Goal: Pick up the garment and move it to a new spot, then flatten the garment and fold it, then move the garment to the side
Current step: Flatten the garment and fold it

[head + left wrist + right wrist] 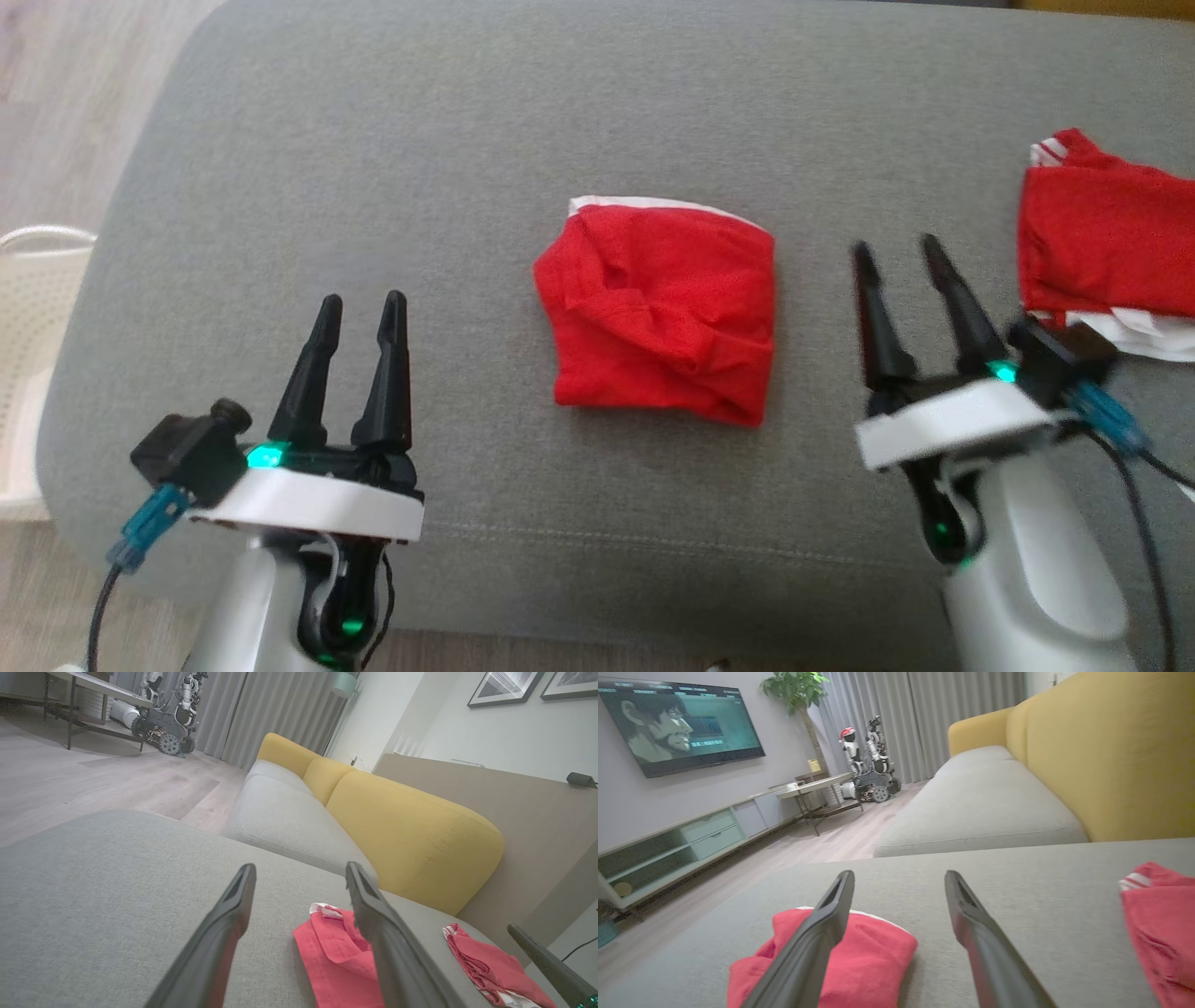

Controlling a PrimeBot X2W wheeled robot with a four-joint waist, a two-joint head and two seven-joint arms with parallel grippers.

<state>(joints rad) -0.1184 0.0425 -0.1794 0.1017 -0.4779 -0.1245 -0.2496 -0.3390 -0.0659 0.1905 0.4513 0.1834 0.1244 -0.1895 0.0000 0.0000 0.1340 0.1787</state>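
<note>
A red garment (663, 313) with a white edge lies folded into a rough square in the middle of the grey sofa cushion (420, 168). It also appears in the left wrist view (334, 961) and the right wrist view (868, 952). My left gripper (359, 308) hovers open over the cushion to the garment's left, nothing between its fingers. On the garment's right, my right gripper (894, 247) stands open and empty as well. Neither gripper touches the cloth.
A second red and white garment (1106, 247) lies at the cushion's right edge. A pale basket (33, 308) stands on the floor to the left. Yellow backrests (411, 826) line the sofa's far side; wooden floor lies beyond the left edge.
</note>
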